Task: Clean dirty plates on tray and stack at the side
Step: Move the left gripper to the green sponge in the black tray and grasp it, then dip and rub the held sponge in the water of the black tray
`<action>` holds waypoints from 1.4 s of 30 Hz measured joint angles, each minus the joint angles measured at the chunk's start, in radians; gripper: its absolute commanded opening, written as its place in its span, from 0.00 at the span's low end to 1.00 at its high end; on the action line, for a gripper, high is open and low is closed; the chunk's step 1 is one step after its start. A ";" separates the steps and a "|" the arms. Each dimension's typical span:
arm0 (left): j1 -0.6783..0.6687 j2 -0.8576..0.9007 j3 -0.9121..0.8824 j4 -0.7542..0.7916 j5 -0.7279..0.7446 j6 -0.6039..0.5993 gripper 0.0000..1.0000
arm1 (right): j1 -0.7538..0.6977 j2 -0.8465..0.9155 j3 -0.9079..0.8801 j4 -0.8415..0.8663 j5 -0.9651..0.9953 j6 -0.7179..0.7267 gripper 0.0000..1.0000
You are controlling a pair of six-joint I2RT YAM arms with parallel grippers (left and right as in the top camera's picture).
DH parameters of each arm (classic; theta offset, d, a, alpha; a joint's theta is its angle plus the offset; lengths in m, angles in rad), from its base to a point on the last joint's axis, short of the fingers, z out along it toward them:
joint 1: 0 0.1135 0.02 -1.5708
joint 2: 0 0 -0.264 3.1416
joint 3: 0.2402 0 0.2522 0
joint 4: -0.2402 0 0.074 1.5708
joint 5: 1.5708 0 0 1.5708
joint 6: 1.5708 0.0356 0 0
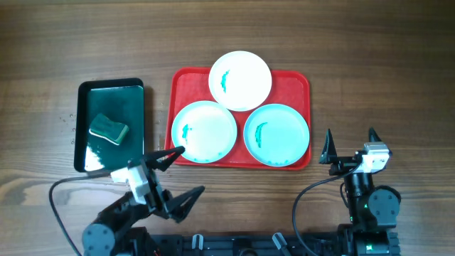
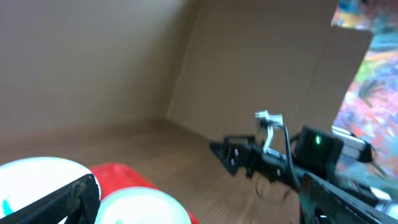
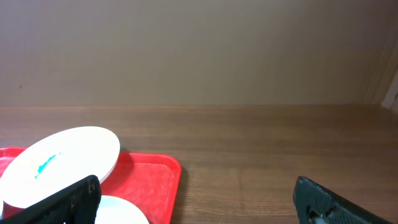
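Just beside left pincer (image 1: 192, 169), red tray (image 1: 293, 80).

Seen from above, soft even light falls across the table (image 1: 370, 64), bright and crisp, with only faint, short shadows. The white plate (image 1: 240, 80) is nearly washed out, and the dark green tray (image 1: 135, 117) throws a pale glare along its near end. The left wrist view is smeared with blur throughout, colours bleeding at its upper right. The right wrist view is dimmer, warmer and fairly sharp farther off.
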 measured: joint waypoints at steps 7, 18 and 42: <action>0.081 0.452 0.786 -1.041 -0.509 0.237 1.00 | 0.000 0.006 0.000 0.000 0.003 0.000 1.00; 0.090 1.213 1.150 -1.343 -0.983 0.112 1.00 | 0.000 0.006 0.000 0.000 0.003 0.000 1.00; 0.248 1.872 1.146 -1.268 -1.040 -0.072 0.34 | 0.000 0.006 0.000 0.000 0.003 0.000 1.00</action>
